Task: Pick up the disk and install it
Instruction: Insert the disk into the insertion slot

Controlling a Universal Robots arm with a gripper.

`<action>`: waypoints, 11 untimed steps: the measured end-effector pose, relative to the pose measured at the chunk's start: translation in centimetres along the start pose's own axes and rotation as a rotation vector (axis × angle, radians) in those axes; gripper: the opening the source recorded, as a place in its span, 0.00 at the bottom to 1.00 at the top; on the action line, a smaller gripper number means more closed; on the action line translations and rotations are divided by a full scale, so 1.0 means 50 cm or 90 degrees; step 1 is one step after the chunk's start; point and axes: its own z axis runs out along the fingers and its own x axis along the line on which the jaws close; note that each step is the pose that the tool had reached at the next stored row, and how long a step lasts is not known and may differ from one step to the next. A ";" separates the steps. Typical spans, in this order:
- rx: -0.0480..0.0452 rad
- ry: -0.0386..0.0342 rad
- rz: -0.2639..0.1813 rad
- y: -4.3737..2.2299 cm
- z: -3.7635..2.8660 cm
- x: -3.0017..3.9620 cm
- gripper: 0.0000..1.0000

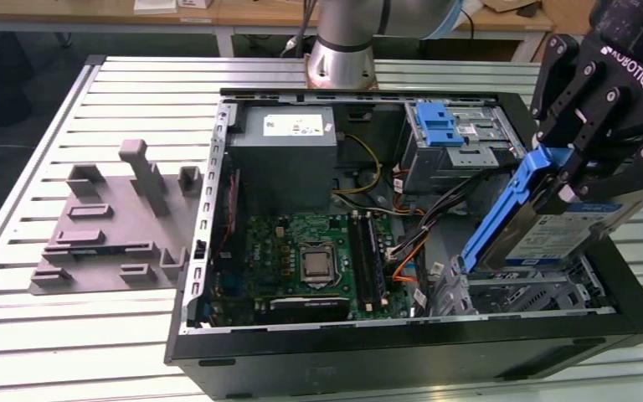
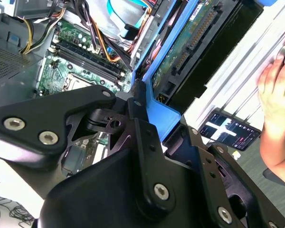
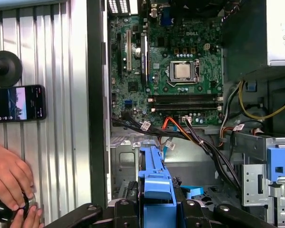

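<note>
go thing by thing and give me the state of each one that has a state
disk: held off the table, tilted, over the case's bay corner
tool: shut on the disk's blue caddy
computer case: lying flat, side panel off, motherboard exposed
drive bay: vacant, disk not yet seated
grey fixture block: on the table, nothing in its slots
phone: screen lit, lying on the table

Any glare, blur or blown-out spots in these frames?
Exterior view: even light, mild sheen on the disk label. Second wrist view: gripper body close and soft, bright washout behind the cables. First wrist view: motherboard sharp; table slats slightly bright.
</note>
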 end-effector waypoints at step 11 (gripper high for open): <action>0.0000 0.0000 0.000 -0.003 0.014 0.000 0.36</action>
